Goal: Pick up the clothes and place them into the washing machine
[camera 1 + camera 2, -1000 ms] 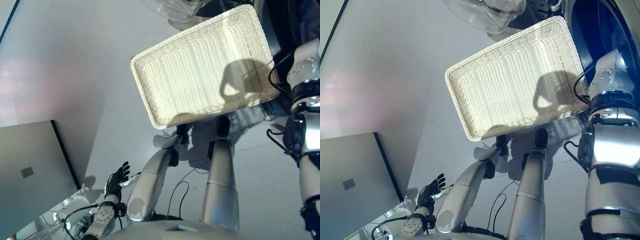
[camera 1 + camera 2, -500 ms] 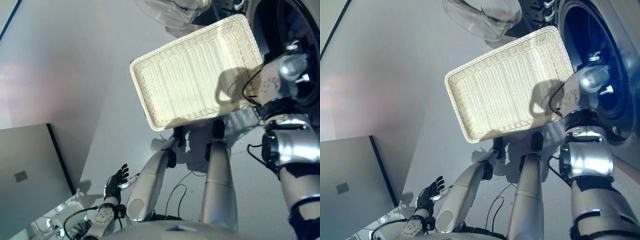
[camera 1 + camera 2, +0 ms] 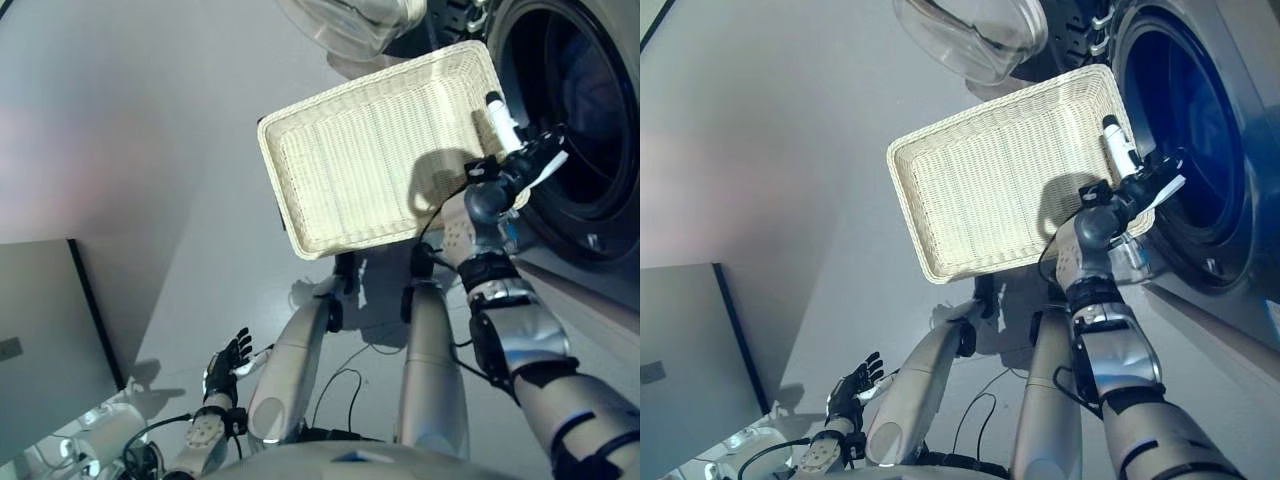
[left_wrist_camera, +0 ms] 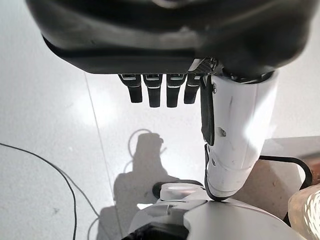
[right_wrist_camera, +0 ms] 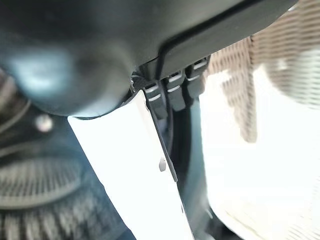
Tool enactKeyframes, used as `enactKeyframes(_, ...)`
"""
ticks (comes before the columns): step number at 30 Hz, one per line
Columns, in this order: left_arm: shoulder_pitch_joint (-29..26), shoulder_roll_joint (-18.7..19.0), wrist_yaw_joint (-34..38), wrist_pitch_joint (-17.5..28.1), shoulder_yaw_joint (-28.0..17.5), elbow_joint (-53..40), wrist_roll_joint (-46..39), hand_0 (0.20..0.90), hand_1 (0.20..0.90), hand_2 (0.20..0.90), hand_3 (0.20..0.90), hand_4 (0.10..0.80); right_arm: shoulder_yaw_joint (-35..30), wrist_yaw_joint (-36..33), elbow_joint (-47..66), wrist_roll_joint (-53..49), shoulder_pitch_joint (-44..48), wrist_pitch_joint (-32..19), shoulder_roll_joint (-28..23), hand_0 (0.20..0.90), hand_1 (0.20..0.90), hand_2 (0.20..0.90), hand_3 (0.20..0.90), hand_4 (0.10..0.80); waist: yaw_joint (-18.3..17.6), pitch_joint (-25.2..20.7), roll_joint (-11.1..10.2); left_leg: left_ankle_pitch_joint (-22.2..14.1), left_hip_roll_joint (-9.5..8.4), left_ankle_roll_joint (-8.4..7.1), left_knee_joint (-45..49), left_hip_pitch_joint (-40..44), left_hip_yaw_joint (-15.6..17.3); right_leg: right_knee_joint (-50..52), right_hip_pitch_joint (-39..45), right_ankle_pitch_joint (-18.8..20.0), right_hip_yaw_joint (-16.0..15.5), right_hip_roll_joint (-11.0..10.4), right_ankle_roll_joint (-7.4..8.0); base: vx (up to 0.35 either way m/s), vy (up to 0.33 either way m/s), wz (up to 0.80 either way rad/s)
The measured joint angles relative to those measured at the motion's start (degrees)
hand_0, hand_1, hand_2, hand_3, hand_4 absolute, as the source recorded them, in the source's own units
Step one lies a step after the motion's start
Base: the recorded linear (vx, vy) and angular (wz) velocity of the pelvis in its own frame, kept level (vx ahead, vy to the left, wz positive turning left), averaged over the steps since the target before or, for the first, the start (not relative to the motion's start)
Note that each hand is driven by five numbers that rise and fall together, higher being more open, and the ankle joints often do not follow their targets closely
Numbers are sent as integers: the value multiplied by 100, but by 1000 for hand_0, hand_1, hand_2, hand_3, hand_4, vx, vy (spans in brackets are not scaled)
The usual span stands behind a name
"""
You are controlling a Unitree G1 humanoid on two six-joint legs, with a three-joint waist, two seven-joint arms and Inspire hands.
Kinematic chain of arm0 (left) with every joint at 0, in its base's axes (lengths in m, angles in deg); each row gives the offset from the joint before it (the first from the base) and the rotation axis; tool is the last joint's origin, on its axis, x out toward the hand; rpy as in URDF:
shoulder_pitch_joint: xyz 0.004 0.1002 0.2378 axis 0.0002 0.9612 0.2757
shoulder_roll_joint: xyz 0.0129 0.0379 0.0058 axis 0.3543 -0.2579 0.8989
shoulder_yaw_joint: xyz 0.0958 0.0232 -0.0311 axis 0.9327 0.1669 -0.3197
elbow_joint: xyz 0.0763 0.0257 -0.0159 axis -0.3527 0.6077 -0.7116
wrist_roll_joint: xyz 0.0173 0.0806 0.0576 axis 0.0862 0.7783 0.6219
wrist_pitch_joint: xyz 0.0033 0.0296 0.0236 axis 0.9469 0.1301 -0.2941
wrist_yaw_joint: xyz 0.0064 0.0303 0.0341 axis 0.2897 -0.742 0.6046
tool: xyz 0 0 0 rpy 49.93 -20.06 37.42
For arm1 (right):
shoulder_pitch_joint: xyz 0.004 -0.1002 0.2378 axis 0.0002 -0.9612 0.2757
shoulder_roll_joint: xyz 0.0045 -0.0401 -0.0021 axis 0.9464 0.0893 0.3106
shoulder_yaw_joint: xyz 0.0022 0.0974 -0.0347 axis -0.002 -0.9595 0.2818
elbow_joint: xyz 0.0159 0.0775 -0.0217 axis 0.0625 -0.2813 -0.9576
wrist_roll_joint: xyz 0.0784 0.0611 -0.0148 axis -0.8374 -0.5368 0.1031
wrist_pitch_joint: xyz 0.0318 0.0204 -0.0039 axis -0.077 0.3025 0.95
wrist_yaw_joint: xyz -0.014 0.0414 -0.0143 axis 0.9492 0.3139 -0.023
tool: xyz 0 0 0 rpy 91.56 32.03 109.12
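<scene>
The white wicker basket (image 3: 290, 190) lies empty beside the washing machine (image 3: 600, 230), whose round drum opening (image 3: 575, 110) is dark inside. My right hand (image 3: 510, 170) is raised between the basket's right end and the drum opening, fingers (image 5: 172, 90) straight, white-covered thumb (image 3: 497, 115) sticking up, holding nothing. My left hand (image 3: 228, 362) hangs low at the lower left, fingers (image 4: 150, 90) spread and empty. I see no clothes in the basket or in either hand.
The machine's clear glass door (image 3: 350, 20) stands open above the basket's far edge. A grey cabinet (image 3: 40, 340) stands at the lower left. Pale grey floor (image 3: 150, 130) lies to the left of the basket.
The camera has turned toward the machine. My right arm has swung inward from the right edge, bringing the hand in front of the drum opening. The left hand has stayed low.
</scene>
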Motion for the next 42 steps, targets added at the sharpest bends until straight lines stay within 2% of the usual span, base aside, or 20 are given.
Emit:
enactKeyframes(9, -5, -12, -8, -26, -209, -2, 260, 900, 900, 900, 900, 800, 482, 601, 331, 179, -1290, 146, 423, 900, 900, 900, 900, 800, -2, 69, -110, -58, 9, 60, 90, 251, -198, -282, 533, 75, -210, -22, 23, 24, -10, 5)
enactKeyframes(13, 92, -3, -76, -52, -415, -9, 341, 900, 900, 900, 900, 800, 582, 941, 759, 249, -2265, 268, 457, 900, 900, 900, 900, 800, 16, 12, -307, -110, 66, 117, 3, 567, -224, -514, 947, 93, -308, -61, 54, 49, -8, 0)
enactKeyframes(19, 166, 23, -255, -147, -694, 148, 386, 900, 900, 900, 900, 800, 428, 1402, 661, 422, -3006, 413, 307, 900, 900, 900, 900, 800, -12, -171, -599, -104, 99, 149, -265, 1056, -250, -918, 1555, 168, -492, -101, 105, 86, -37, 6)
enactKeyframes(22, 266, -4, -345, -159, -867, 563, 504, 900, 900, 900, 900, 800, 453, 1714, 603, 720, -3589, 533, 307, 900, 900, 900, 900, 800, 21, -613, -839, -99, 107, 143, -616, 1521, -273, -1260, 2034, 194, -563, -106, 143, 166, -74, 5)
enactKeyframes(27, 306, -21, -363, -210, -1003, 991, 714, 900, 900, 900, 900, 800, 421, 2094, 290, 1088, -4330, 632, 341, 900, 900, 900, 900, 800, -6, -1218, -1104, -69, 174, 116, -945, 2030, -260, -1733, 2636, 215, -699, -81, 161, 126, -69, 2)
enactKeyframes(29, 280, -39, -356, -258, -1087, 1121, 844, 900, 900, 900, 900, 800, 411, 2274, 135, 1276, -4531, 755, 364, 900, 900, 900, 900, 800, -54, -1335, -1160, -19, 185, 152, -1196, 2369, -266, -1968, 2977, 266, -747, -69, 210, 140, -75, 4)
enactKeyframes(33, 246, -53, -326, -271, -1126, 1353, 1142, 900, 900, 900, 900, 800, 422, 2536, -146, 1494, -4912, 776, 434, 900, 900, 900, 900, 800, -46, -1655, -1205, 13, 189, 145, -1488, 2737, -309, -2252, 3379, 275, -840, -50, 204, 92, -49, 7)
enactKeyframes(35, 190, -103, -307, -272, -1150, 1549, 1308, 900, 900, 900, 900, 800, 381, 2573, -623, 1671, -4947, 822, 490, 900, 900, 900, 900, 800, -98, -1783, -1208, 44, 200, 138, -1692, 3030, -363, -2487, 3708, 307, -867, -19, 232, 123, -69, 12)
enactKeyframes(38, 193, -127, -165, -294, -1160, 1852, 1589, 900, 900, 900, 900, 800, 378, 2621, -1169, 1856, -5019, 961, 619, 900, 900, 900, 900, 800, -117, -2199, -1288, 48, 215, 139, -1868, 3231, -361, -2665, 3911, 295, -889, 1, 230, 78, -37, 2)
enactKeyframes(40, 153, -128, -86, -337, -1172, 1974, 1717, 900, 900, 900, 900, 800, 390, 2636, -1333, 2014, -5027, 1015, 678, 900, 900, 900, 900, 800, -135, -2260, -1303, 86, 218, 187, -1910, 3369, -365, -2745, 4080, 308, -904, 16, 240, 55, -36, 1)
enactKeyframes(42, 140, -136, 11, -425, -1172, 1998, 1928, 900, 900, 900, 900, 800, 389, 2639, -1537, 2223, -5087, 1020, 720, 900, 900, 900, 900, 800, -140, -2322, -1304, 63, 228, 155, -2005, 3589, -365, -2844, 4308, 308, -935, 20, 246, 26, -38, 5)
